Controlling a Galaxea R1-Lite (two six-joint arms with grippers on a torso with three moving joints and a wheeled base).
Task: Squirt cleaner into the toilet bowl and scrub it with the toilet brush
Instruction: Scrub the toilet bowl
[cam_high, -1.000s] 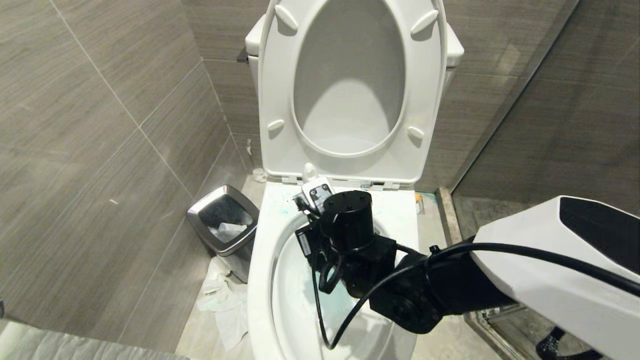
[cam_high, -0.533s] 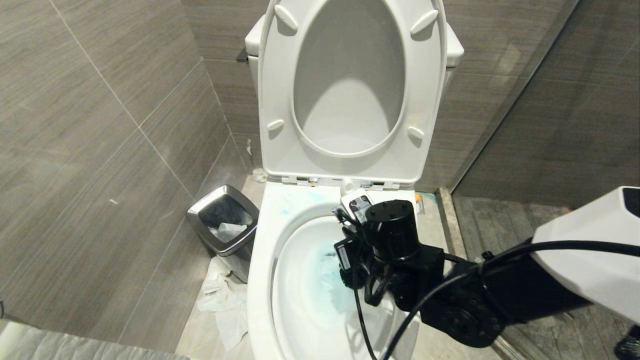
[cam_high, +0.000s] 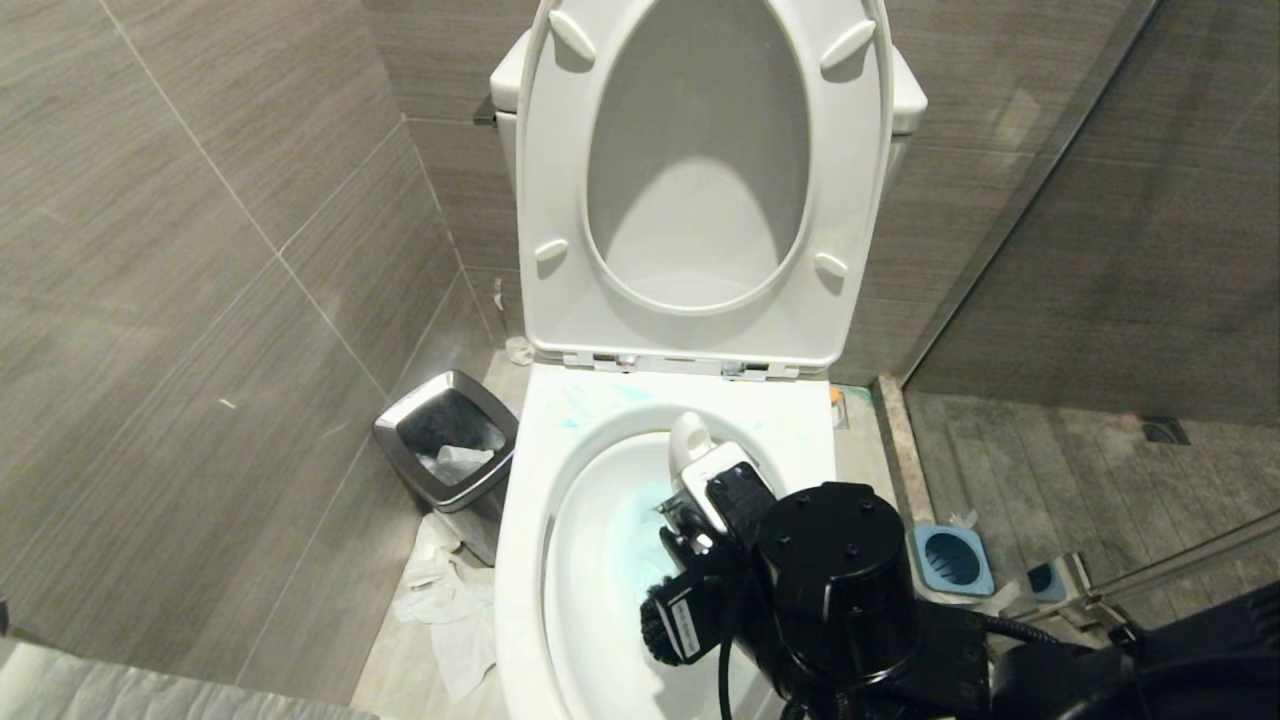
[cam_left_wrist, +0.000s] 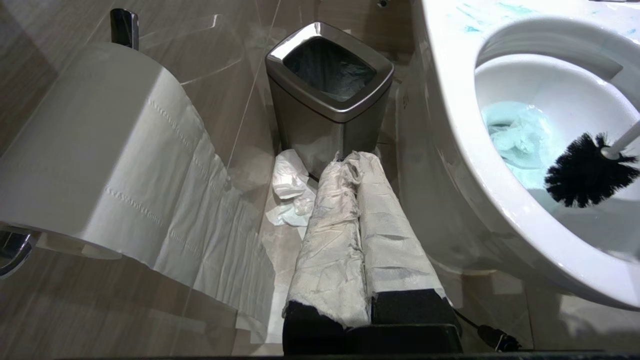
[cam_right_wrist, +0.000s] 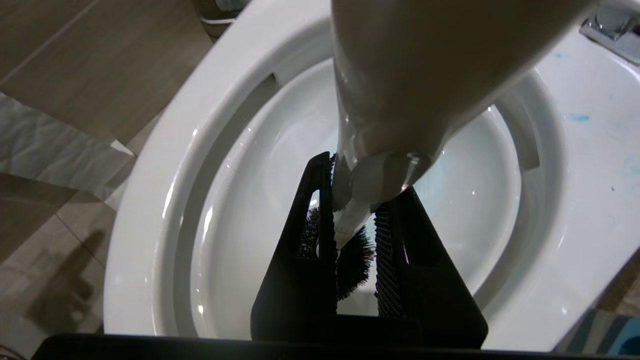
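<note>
- The toilet bowl (cam_high: 520, 560) is a large glossy white ceramic oval with a broad squarish rim; its white plastic seat and lid (cam_high: 700, 180) stand raised against the tank.
- Inside the bowl lies a pale turquoise patch of the cleaner (cam_left_wrist: 517, 135) at the bottom of the basin, and thin blue smears mark the flat back of the rim by the hinges.
- The right pincer (cam_right_wrist: 356, 220) hangs over the middle of the bowl, pointing down into it. Its black ribbed fingers (cam_right_wrist: 320, 210) are narrowly parted and clamped on the slim white-grey handle of the toilet brush (cam_right_wrist: 400, 75).
- The brush's round head of black bristles (cam_left_wrist: 582, 172) is down inside the basin, close to the blue patch; whether it touches the ceramic I cannot tell.
- The left pincer (cam_left_wrist: 357, 175) is off to the bowl's side, low over the floor. Its two fingers, wrapped in crinkled white paper, are pressed together with nothing between them.
- A fat roll of toilet paper (cam_left_wrist: 95, 150) hangs on a chrome holder, its quilted sheet trailing down.
- A small square steel bin (cam_high: 447, 450) with a black liner stands on the floor beside the bowl, with some white paper inside.
- Crumpled tissue (cam_high: 440, 600) lies on the floor tiles at the bin's foot.
- A square blue holder (cam_high: 952, 560) stands on the floor at the bowl's other side.
</note>
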